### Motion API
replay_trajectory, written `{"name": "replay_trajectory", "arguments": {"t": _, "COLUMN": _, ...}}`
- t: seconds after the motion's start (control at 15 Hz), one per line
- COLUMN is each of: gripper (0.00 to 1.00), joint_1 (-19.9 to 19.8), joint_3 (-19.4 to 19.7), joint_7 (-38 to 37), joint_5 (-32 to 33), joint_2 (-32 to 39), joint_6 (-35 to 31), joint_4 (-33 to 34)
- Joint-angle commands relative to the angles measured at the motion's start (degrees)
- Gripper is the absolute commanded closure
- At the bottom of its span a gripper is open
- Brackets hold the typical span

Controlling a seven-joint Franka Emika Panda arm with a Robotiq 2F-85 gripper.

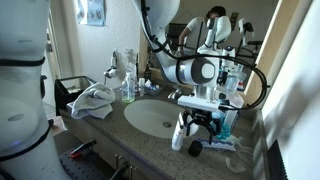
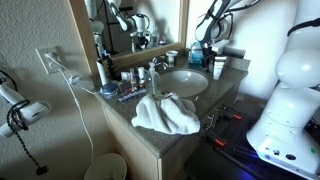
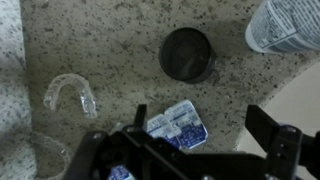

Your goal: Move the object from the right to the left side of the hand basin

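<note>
My gripper [image 3: 203,126] is open and empty, hovering over the speckled counter to the right of the hand basin [image 1: 152,117]. Right below it in the wrist view lie blue-and-white contact lens blister packs [image 3: 177,124], between the two fingers. A round black cap [image 3: 187,52] sits just beyond them. A clear dental retainer [image 3: 70,94] lies to the left on the counter. In an exterior view the gripper [image 1: 197,122] hangs low over the counter next to a white bottle [image 1: 179,134].
A white bottle with printed text [image 3: 283,25] stands at the top right of the wrist view. A crumpled white towel [image 1: 92,100] lies left of the basin, also in the exterior view [image 2: 166,113]. Toiletry bottles [image 1: 127,85] line the mirror wall.
</note>
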State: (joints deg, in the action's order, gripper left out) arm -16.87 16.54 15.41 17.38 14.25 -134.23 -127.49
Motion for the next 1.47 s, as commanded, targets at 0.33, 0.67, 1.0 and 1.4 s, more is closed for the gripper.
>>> {"name": "replay_trajectory", "arguments": {"t": 0.33, "gripper": 0.42, "joint_1": 0.14, "joint_3": 0.26, "joint_7": -1.39, "joint_5": 1.50, "joint_2": -1.33, "joint_6": -4.19, "joint_4": -3.07}}
{"name": "replay_trajectory", "arguments": {"t": 0.67, "gripper": 0.80, "joint_1": 0.46, "joint_3": 0.11, "joint_7": -1.42, "joint_5": 1.57, "joint_2": -1.09, "joint_6": -4.78, "joint_4": -3.05}}
{"name": "replay_trajectory", "arguments": {"t": 1.0, "gripper": 1.00, "joint_1": 0.58, "joint_3": 0.13, "joint_7": -1.61, "joint_5": 1.69, "joint_2": -1.19, "joint_6": -5.18, "joint_4": -3.22}}
{"name": "replay_trajectory", "arguments": {"t": 1.4, "gripper": 0.91, "joint_1": 0.54, "joint_3": 0.13, "joint_7": -1.99, "joint_5": 1.24, "joint_2": -1.31, "joint_6": -5.78, "joint_4": -3.16}}
